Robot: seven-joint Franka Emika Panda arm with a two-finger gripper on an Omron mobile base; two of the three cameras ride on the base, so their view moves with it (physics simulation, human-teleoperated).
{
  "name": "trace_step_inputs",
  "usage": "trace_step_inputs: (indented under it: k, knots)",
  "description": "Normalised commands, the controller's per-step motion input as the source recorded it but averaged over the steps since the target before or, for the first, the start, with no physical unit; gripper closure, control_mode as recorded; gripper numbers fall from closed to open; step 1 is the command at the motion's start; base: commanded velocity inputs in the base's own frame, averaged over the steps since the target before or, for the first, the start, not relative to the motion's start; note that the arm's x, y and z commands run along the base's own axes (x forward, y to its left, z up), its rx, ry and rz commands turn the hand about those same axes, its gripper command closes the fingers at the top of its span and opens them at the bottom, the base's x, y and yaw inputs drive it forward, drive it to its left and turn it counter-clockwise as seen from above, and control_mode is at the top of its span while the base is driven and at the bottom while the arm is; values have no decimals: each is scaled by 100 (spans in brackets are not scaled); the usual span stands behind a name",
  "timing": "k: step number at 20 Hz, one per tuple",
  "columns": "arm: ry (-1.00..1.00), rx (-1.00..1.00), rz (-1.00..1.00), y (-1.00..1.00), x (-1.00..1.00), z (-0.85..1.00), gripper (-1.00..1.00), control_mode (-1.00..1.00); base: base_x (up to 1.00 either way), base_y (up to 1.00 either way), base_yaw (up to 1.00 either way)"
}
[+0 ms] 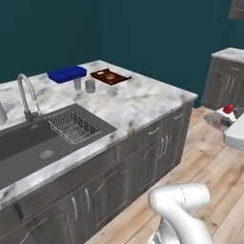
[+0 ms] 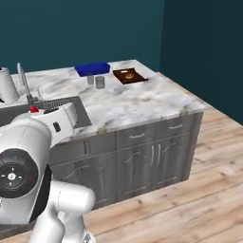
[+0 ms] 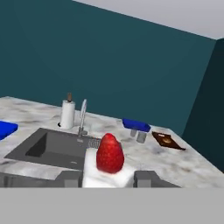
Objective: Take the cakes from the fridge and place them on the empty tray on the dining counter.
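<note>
While the arm stood off from the marble worktop [image 1: 138, 102], the gripper [image 3: 109, 177] held the white cake wedge [image 3: 107, 174] between its two fingers [image 3: 146, 178], which were drawn in narrow against the wedge's sides. A red berry topping [image 3: 109, 153] sat upright on the wedge, rising just above the fingers in the hand view; the same red top showed at the right edge of the left base view and beside the arm in the right base view. Beyond the fingers lay the sunken grey sink [image 1: 33, 143], which held a wire rack [image 1: 71, 126] at one end, with a curved faucet [image 1: 26, 97] at its back rim and a white paper-towel roll [image 3: 68, 113] near it. Farther from the fingers, on the far end of the worktop, rested the blue tray [image 1: 66, 74]; whether anything lay in it could not be told. Just beside the tray stood two small grey cups [image 1: 84, 86], and next to them a dark brown wooden board [image 1: 110, 76] carried a round tan pastry [image 1: 110, 75]. The tray was well apart from the held wedge.
</note>
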Motion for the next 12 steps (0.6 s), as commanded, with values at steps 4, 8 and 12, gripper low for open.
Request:
trace_step_inputs:
  k: [4,8,12]
  knots:
    - [0,0,0,0,0,0,100,100,72,-100,-28]
    - [0,0,0,0,0,0,100,100,71,-100,-29]
    - [0,0,0,0,0,0,100,100,73,-100,-33]
